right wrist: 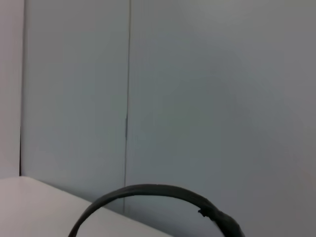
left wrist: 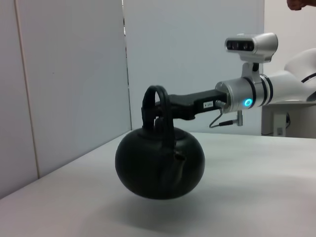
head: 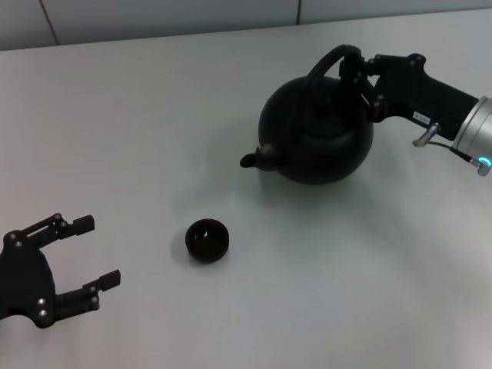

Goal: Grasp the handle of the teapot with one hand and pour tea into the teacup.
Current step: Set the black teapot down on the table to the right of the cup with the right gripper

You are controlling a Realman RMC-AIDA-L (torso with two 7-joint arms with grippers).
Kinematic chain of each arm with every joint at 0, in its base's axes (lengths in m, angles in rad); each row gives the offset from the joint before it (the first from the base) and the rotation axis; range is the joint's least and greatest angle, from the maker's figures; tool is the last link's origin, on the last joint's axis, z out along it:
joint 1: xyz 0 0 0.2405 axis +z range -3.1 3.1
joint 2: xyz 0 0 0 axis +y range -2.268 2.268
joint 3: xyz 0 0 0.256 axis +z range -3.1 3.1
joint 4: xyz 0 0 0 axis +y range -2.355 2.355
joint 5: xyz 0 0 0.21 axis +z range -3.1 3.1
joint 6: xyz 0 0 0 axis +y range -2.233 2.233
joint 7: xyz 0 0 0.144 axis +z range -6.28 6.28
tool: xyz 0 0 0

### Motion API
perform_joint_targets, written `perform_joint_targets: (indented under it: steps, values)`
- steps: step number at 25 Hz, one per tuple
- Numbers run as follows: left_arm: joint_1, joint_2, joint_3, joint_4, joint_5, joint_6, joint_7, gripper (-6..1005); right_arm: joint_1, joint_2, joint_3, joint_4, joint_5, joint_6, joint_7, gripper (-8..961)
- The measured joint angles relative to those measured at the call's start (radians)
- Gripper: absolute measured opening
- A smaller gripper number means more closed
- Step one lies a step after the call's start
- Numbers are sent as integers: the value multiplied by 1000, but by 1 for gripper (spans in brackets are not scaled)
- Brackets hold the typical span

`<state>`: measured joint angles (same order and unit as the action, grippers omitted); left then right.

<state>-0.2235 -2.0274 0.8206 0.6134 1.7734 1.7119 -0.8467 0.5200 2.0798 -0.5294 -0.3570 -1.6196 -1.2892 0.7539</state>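
Head view shows my right hand (head: pixel 360 77) clamped on the handle (head: pixel 327 61) of the teapot (head: pixel 317 131), which hangs clear of the table (head: pixel 154 115), spout toward the teacup (head: pixel 207 239). The teacup sits on the table near the teapot. My left hand (head: pixel 91 257) rests spread open and empty, well apart from the teapot, beyond the teacup.

Right arm reaching in, left arm resting low.
The right gripper (head: pixel 361 77) is clamped on a thick black loop, its arm stretched level from the right. The left gripper (head: pixel 88 254) lies low at the near left, fingers spread apart.
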Motion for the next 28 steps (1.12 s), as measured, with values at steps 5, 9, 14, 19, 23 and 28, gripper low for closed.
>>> perform_joint_targets:
  steps: [5, 9, 14, 19, 23, 28]
  values:
    - [-6, -1, 0, -1, 1, 0, 0, 802, 11, 0, -4, 26, -4, 21, 0, 82]
    - [-8, -2, 0, -1, 1, 0, 0, 801, 18, 1, -6, 47, -6, 41, 0, 98]
    - [-8, -4, 0, -1, 1, 0, 0, 801, 19, 1, -19, 58, -8, 52, -3, 117]
    - [-7, -6, 0, -1, 1, 0, 0, 801, 19, 1, -33, 58, -8, 57, -1, 137]
    - [-6, -9, 0, -1, 1, 0, 0, 801, 16, 2, -45, 57, -9, 60, -2, 153]
    - [-4, -12, 0, -1, 1, 0, 0, 802, 11, 3, -46, 54, -7, 59, -5, 173]
